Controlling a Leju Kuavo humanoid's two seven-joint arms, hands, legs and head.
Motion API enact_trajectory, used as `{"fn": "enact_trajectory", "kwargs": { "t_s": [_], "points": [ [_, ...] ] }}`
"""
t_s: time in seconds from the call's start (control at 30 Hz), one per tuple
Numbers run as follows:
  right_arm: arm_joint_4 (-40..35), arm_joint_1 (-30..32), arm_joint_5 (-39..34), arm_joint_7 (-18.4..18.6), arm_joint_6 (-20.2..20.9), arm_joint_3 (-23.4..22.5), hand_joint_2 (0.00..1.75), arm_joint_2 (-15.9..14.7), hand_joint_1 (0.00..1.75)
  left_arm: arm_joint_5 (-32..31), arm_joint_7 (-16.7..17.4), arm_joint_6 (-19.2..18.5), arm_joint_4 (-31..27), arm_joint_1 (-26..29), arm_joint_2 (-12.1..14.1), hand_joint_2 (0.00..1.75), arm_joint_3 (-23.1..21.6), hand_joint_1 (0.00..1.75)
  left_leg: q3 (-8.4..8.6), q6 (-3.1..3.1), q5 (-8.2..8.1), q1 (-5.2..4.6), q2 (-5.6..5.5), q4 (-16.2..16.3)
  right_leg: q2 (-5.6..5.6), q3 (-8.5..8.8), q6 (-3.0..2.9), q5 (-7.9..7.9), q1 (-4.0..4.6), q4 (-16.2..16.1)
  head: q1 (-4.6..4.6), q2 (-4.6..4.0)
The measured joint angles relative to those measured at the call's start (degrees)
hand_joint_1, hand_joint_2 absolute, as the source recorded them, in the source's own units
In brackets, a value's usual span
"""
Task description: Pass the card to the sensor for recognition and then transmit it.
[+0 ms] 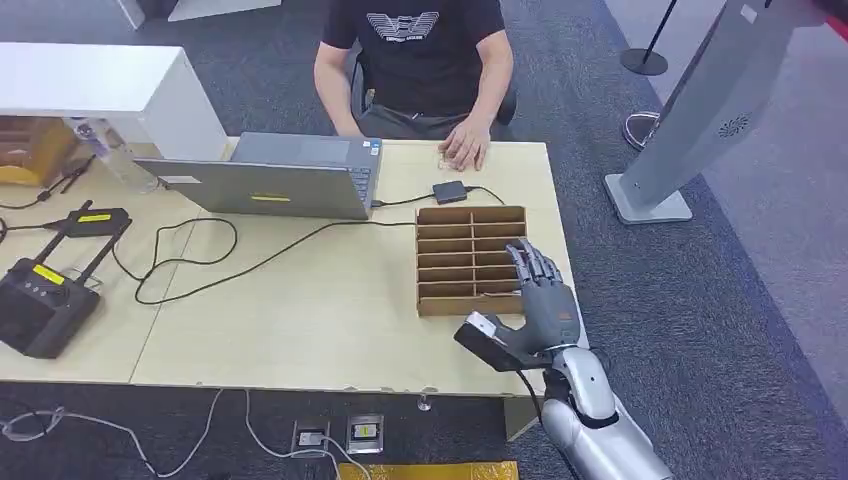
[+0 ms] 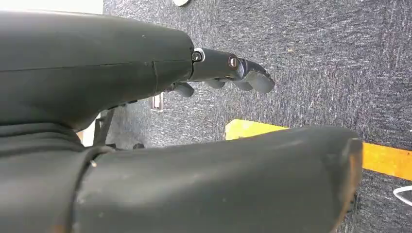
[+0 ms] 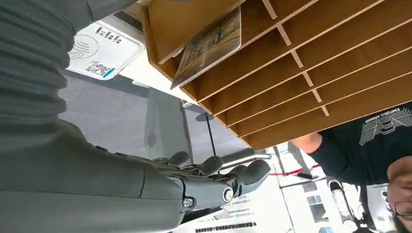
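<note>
Over wooden rack (image 1: 470, 262) near edge | right hand (image 1: 540, 295) empty, fingers spread | card (image 3: 210, 44) slotted beside your knuckles | left hand (image 2: 228, 73) hangs empty.

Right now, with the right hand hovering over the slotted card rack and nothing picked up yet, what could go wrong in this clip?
1. The card leans inside a narrow slot of the wooden rack; the right hand, its fingers spread above the dividers, may snag a wall or shove the rack.
2. The small white sensor lies close to the right hand, so reaching there risks contact.
3. The cable beside the rack could catch.
</note>
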Motion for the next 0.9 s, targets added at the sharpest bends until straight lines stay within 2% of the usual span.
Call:
{"fn": "enact_trajectory", "kwargs": {
  "t_s": [0.33,0.37,0.4,0.47,0.5,0.53,0.63,0.9],
  "points": [
    [0.00,0.00,0.00,-0.02,0.04,0.00,1.75,0.00,0.00,0.02,0.00,-0.02,-0.02,0.00,0.00,0.00,0.00,0.00,-0.01,0.00,0.00,0.00,0.00,0.00,0.00,0.01,0.00,0.00,0.00,0.00,0.00,0.00],
    [0.00,-0.08,0.37,-0.57,1.32,0.00,1.75,0.00,0.00,0.09,0.00,-0.31,-0.02,0.01,0.00,0.00,0.00,0.00,-0.03,0.00,0.00,0.00,0.00,0.00,0.00,0.02,0.00,0.00,0.00,0.00,0.00,0.00],
    [0.00,-0.39,1.46,-1.57,5.09,0.11,1.75,0.00,0.00,0.31,0.22,-1.22,0.00,0.01,0.02,0.00,0.00,0.00,-0.02,0.00,0.00,0.00,0.00,0.00,0.00,0.01,0.00,0.00,0.00,0.01,0.00,0.00],
    [-0.59,-1.60,4.54,-2.71,19.15,0.83,1.75,0.09,0.00,0.50,0.79,-3.10,-0.02,-0.04,0.35,0.00,0.00,0.00,0.00,0.00,0.00,0.00,0.10,0.00,0.09,0.00,0.00,0.01,0.00,0.01,-0.02,0.00],
    [-1.31,-1.88,5.57,-2.73,24.42,0.92,1.75,0.39,0.00,0.50,0.90,-3.58,-0.02,-0.06,0.55,0.00,0.00,0.00,0.00,0.00,0.01,0.00,0.08,0.00,0.07,0.00,0.00,0.01,0.00,0.01,0.02,0.00],
    [-2.05,-2.12,6.01,-2.69,26.88,0.98,1.75,0.52,0.00,0.52,0.92,-3.91,-0.02,-0.08,0.66,0.00,0.00,0.00,0.00,-0.01,0.02,0.00,0.07,0.00,0.01,0.01,0.00,0.01,0.00,0.01,0.02,0.00],
    [-3.56,-2.99,6.54,-2.69,28.24,1.25,1.75,0.76,0.00,0.59,0.92,-4.04,-0.02,-0.07,0.98,0.00,0.00,0.00,0.01,-0.01,0.02,0.01,0.09,0.00,0.06,0.00,0.00,0.01,0.01,0.02,0.00,0.00],
    [-5.97,-3.09,6.86,-3.06,28.61,1.60,1.75,0.81,0.00,0.59,0.94,-4.04,0.00,-0.07,1.31,0.00,0.00,0.00,-0.01,-0.01,0.01,0.00,0.09,0.00,0.06,0.00,0.00,0.00,0.00,0.01,0.02,0.00]
  ]
}}
